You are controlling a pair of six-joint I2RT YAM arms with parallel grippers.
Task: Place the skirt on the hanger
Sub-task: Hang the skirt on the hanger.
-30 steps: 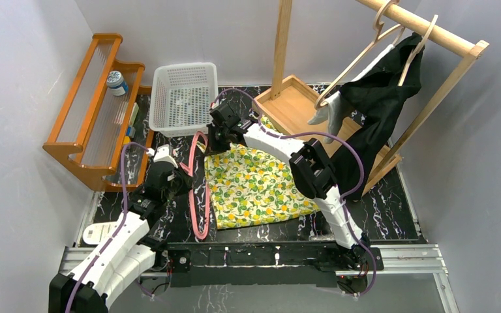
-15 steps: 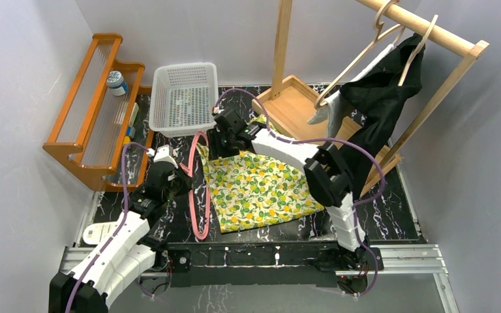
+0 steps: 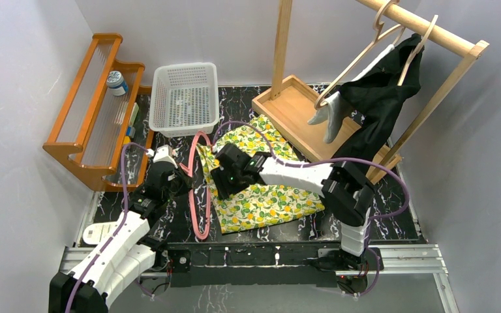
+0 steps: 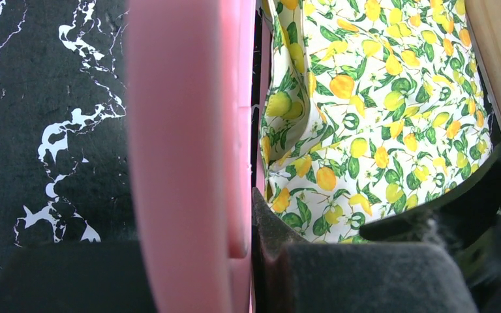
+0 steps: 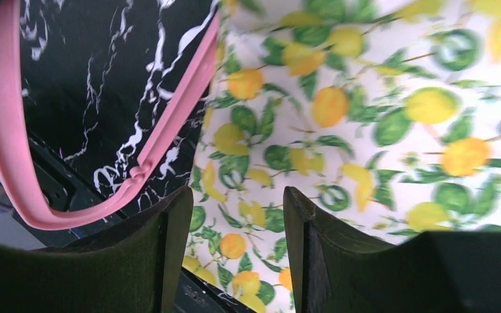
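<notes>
Found skirt (image 3: 267, 205) spread flat on counter (image 3: 238, 98), lemon print up, left edge just beside pink hanger (image 3: 201, 231), which is held above the counter. Noted left fingers (image 4: 359, 274) pinched tight on one bar of hanger. Noted right fingers (image 5: 137, 261) spread apart with nothing between them, hanging over skirt's left part, just right of hanger.
</notes>
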